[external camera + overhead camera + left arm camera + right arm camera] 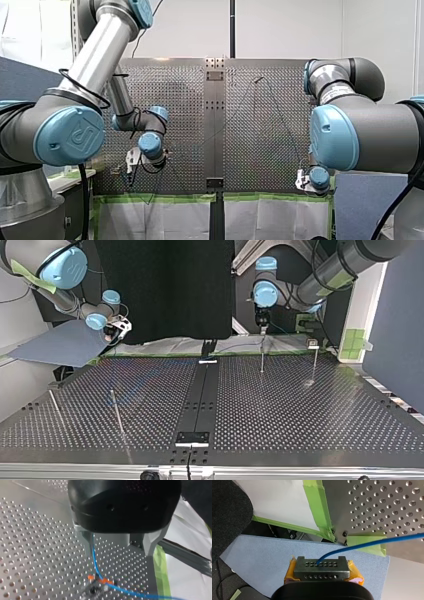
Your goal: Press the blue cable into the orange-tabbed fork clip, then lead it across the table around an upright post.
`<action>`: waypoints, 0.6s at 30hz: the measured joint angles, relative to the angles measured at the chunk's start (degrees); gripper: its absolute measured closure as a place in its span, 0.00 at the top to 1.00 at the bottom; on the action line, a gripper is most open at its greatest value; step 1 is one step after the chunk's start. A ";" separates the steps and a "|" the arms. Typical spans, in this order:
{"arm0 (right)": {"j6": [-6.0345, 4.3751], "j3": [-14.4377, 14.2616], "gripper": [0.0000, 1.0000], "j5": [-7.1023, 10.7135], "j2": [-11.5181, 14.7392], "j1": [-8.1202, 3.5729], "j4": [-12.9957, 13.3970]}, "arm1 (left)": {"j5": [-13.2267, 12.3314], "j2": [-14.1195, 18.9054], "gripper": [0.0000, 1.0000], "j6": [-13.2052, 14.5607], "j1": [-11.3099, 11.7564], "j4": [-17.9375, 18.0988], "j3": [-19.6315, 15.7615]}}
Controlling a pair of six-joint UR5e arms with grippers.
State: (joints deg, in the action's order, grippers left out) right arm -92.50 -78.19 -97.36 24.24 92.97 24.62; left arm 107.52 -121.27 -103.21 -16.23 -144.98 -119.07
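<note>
Robotics lab, perforated metal table [310,410], 2 robot arms [95,60]

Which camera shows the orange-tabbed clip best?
Left wrist view: the orange-tabbed clip sits under my left gripper, blue cable crossing it. Front and top views show it too small to tell; right wrist view misses it.

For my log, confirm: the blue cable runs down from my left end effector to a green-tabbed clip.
Wrong colour: the left wrist view shows the blue cable running down from my left end effector to an orange-tabbed clip.
</note>
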 joint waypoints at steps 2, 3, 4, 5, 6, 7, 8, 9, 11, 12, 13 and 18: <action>0.01 0.00 0.00 0.03 0.00 0.00 -0.01 | 0.98 0.03 0.99 -0.75 -0.99 0.56 0.00; 0.01 0.00 0.00 0.04 0.00 0.00 -0.01 | 1.42 0.08 0.99 -1.13 -1.43 0.75 0.00; 0.00 0.00 0.00 0.04 0.00 0.00 0.00 | 2.04 0.26 0.99 -1.72 -2.06 0.92 0.00; -0.01 0.00 0.00 0.05 0.00 -0.01 -0.01 | 2.51 0.48 0.99 -2.16 -2.53 0.99 0.00; -0.02 0.01 0.00 0.05 0.00 0.00 -0.01 | 2.97 0.75 0.99 -2.61 -3.00 0.98 0.00; -0.02 0.00 0.00 0.05 0.00 0.00 0.00 | 3.56 1.17 0.99 -3.19 -3.58 0.86 0.00; -0.02 0.01 0.00 0.05 0.00 0.00 -0.01 | 3.99 1.52 0.99 -3.61 -4.01 0.67 0.00; -0.02 0.01 0.00 0.05 0.00 0.00 0.00 | 4.42 1.89 0.99 -4.05 -4.45 0.41 0.00; -0.02 0.03 0.00 0.05 0.00 0.00 0.00 | 5.33 2.73 0.99 -4.95 -5.36 -0.28 0.00; -0.01 0.02 0.00 0.06 0.00 0.00 0.00 | 5.69 3.08 0.99 -5.31 -5.72 -0.61 0.00; 0.00 0.02 0.00 0.05 0.00 0.01 0.00 | 6.19 3.57 0.99 -5.81 -6.22 -1.07 0.00; 0.01 0.02 0.00 0.03 0.00 0.06 0.00 | 8.54 5.89 0.99 -8.16 -8.56 -3.35 0.00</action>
State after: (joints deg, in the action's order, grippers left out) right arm -92.49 -78.17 -97.33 24.24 93.02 24.62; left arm 116.07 -115.38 -111.37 -24.80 -148.32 -119.07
